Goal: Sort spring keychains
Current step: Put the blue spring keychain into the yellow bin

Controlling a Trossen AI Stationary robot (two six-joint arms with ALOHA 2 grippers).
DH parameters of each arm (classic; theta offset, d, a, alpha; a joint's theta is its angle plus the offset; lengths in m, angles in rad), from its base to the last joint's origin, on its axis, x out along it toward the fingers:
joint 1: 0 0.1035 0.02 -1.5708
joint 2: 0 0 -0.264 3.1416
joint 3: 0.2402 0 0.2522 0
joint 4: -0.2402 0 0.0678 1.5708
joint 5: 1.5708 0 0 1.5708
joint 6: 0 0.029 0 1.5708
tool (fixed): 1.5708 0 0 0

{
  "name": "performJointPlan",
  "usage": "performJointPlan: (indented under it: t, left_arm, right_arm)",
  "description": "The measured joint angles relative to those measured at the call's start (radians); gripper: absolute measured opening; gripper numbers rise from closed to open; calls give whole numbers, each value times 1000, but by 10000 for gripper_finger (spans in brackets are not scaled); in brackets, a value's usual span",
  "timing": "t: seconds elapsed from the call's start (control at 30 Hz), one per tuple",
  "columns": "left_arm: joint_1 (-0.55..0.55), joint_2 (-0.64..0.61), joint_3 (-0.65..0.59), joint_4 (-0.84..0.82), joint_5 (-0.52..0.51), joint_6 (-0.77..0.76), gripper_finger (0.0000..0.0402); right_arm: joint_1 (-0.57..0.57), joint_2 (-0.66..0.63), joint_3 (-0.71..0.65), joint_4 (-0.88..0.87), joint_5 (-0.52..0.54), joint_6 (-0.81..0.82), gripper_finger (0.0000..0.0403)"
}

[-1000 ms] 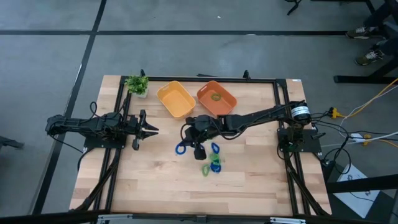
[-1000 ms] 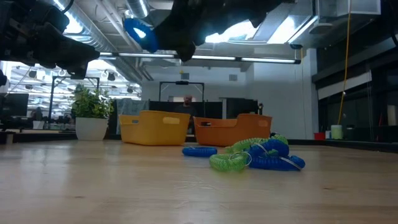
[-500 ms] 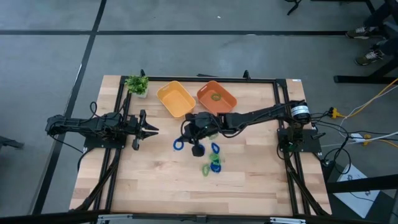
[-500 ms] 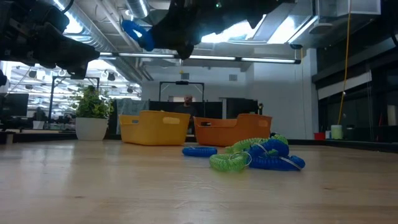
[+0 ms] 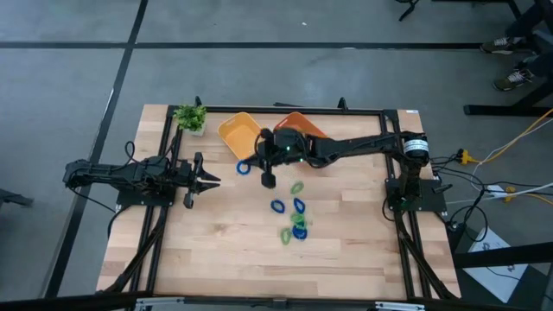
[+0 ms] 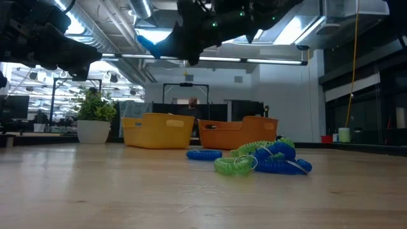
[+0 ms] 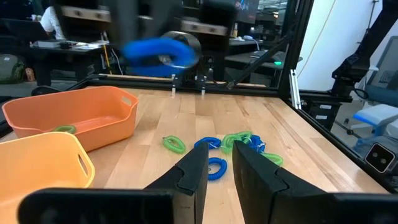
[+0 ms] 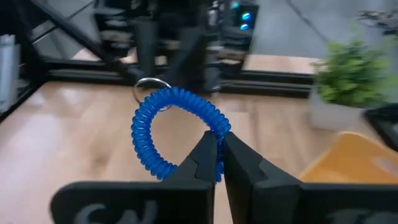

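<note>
A: How much room is there near the edges?

B: In the high view the wooden table (image 5: 216, 259) is bare across its lower third and down its left side, and a black frame (image 5: 363, 111) runs along its upper edge and both sides. The left gripper (image 5: 210, 180) waits over the table's left edge at mid-height, well apart from everything else, its fingers nearly together with only a narrow slit between them and nothing in it.

A: And the right arm?

B: It reaches in from the right edge toward upper centre. The right gripper (image 5: 251, 165) is clamped on a blue spring keychain (image 5: 244, 168), held in the air just below the lower edge of the yellow tray (image 5: 235, 130). In the right wrist view the fingers pinch the blue coil (image 8: 158, 124) at its lower side, with a metal ring at its top.

A: Count things for me.

B: Two trays at upper centre, side by side: the yellow one and an orange tray (image 5: 298, 121) to its right, partly hidden by the arm. One plant sprig (image 5: 190, 117) sits at the upper left corner. On the table, a lone green keychain (image 5: 296, 187), a lone blue one (image 5: 277, 206), and a tangled cluster (image 5: 296, 228) of blue and green near centre; I cannot count that cluster exactly. The left wrist view shows one green keychain in the orange tray (image 7: 62, 129).
</note>
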Motion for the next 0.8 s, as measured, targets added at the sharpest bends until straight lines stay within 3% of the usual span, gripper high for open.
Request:
performJointPlan:
  t: [0.23,0.6,0.8]
  left_arm:
    - [0,0,0,0,0,0,67]
    - [0,0,0,0,0,0,68]
    - [0,0,0,0,0,0,70]
  right_arm:
    - [-77,0,0,65,4,5,17]
    - [-161,14,0,61,155,-13,17]
    - [-194,84,1,69,175,-15,17]
